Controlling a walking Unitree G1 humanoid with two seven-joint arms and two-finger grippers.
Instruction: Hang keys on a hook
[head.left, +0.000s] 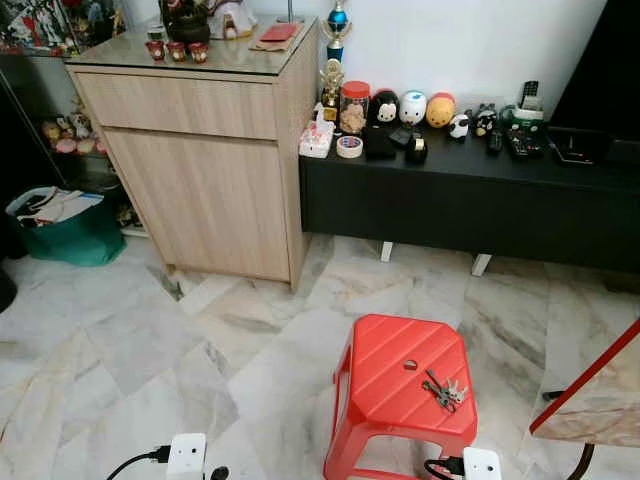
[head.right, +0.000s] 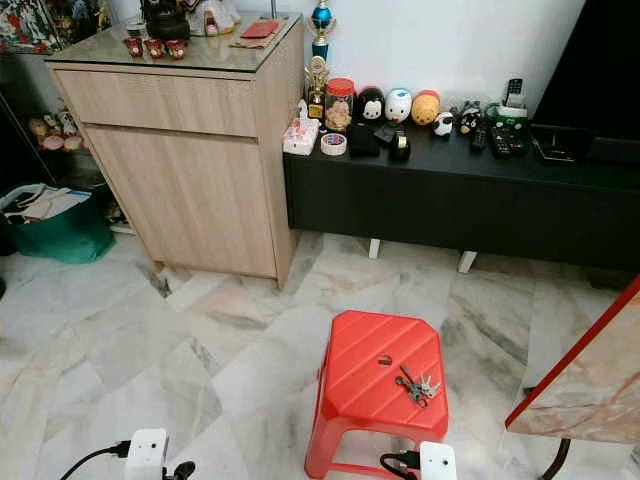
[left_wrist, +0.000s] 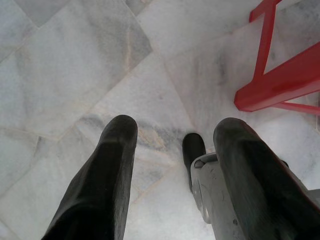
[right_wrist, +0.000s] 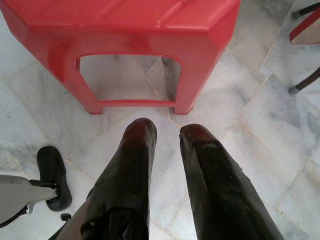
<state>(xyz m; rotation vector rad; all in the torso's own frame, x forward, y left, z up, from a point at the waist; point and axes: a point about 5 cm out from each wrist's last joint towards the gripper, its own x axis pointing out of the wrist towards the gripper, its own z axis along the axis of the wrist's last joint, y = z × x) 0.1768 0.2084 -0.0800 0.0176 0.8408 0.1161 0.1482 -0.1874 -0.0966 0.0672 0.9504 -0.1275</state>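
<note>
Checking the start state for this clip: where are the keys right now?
In the left eye view the keys lie on top of the red stool, toward its right front corner, beside the small hole in the seat; neither gripper holds them.

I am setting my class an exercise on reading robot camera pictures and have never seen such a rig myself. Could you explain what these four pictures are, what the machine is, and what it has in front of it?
The machine is a walking humanoid robot with two arms. The two wide pictures come from a pair of cameras on its head, looking forward and down, so they show the same room. A red plastic stool stands on the marble floor, and a bunch of keys lies on its seat. Behind it are a wooden cabinet and a low black sideboard with ornaments.

The other two pictures come from cameras on the wrists, each looking along that arm's two black fingers. The left gripper and the right gripper both point at the floor beside the stool, jaws open and empty. No hook can be made out.
</note>
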